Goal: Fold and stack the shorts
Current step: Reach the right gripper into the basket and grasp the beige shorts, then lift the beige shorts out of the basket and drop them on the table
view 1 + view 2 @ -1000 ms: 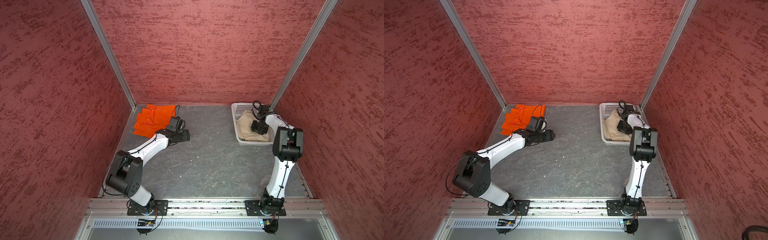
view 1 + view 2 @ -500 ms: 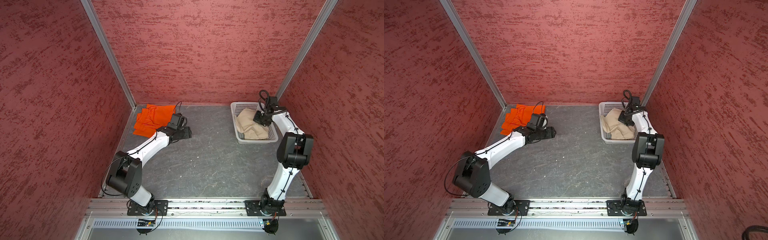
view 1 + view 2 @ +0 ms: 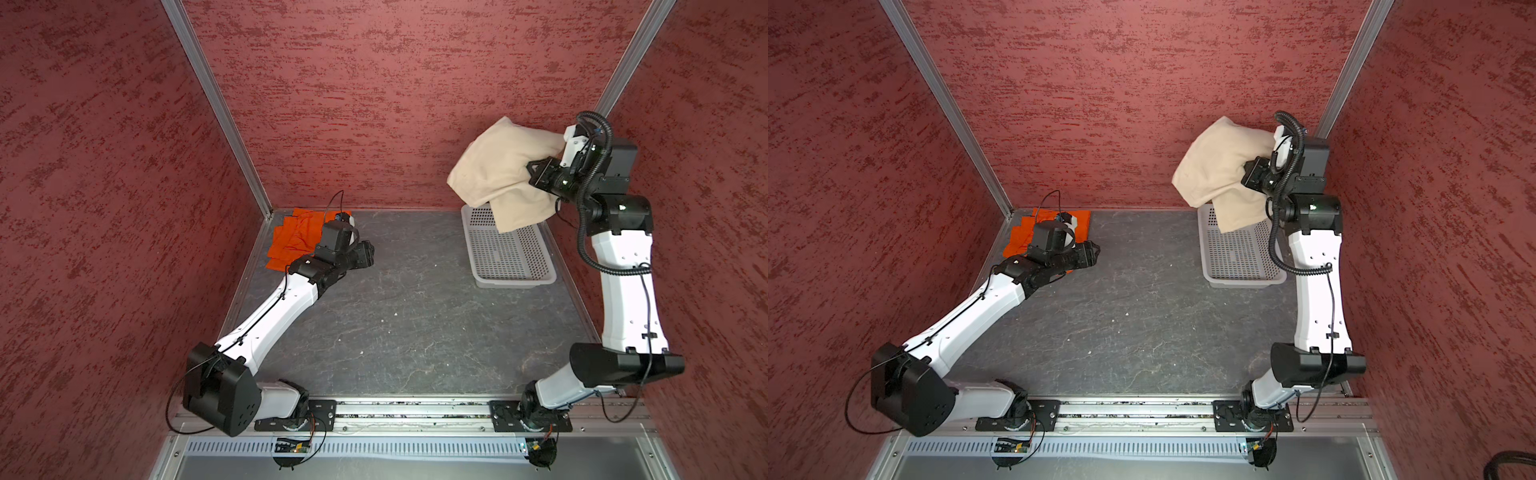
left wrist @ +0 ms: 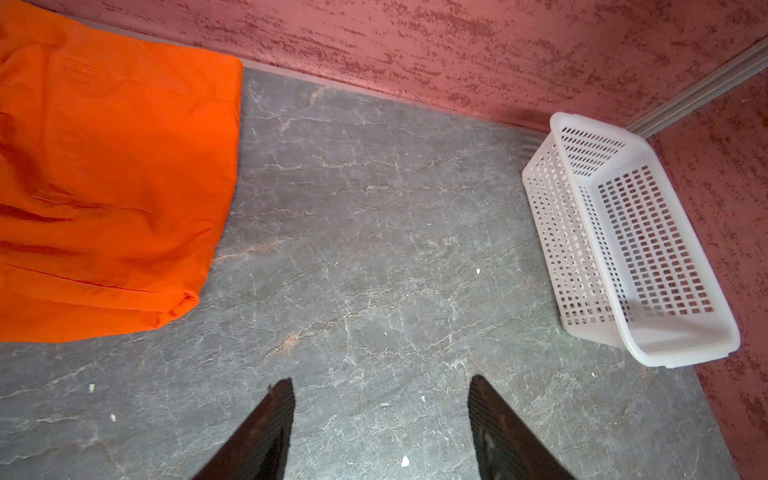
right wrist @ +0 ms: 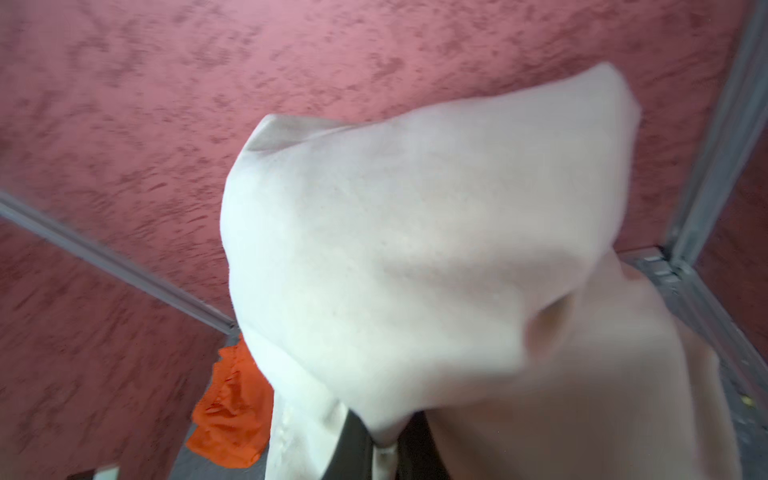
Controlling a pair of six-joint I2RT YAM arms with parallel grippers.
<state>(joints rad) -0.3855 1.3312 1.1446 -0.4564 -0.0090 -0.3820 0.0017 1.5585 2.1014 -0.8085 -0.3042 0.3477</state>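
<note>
1. In both top views the right gripper (image 3: pixel 536 174) is clamped on the beige shorts (image 3: pixel 498 166). They're bunched up in the air at the upper right, and the low end hangs over the far end of the basket (image 3: pixel 515 280)
2. Same views: the orange shorts (image 3: pixel 1019 241) lie on the floor (image 3: pixel 1142 324) in the back corner, left of centre. The left gripper (image 3: pixel 1094 251) sits near their right edge
3. Left wrist view: the left gripper (image 4: pixel 380 386) has its jaws spread apart at the bottom edge, with floor showing between them. The orange shorts (image 4: pixel 104 166) fill the upper left and the basket (image 4: pixel 561 232) is at the right
4. Right wrist view is pretty blurry. The beige shorts (image 5: pixel 415 249) fill most of it, pinched in the right gripper (image 5: pixel 384 457) at the bottom. A bit of the orange shorts (image 5: pixel 232 411) shows at lower left
</note>
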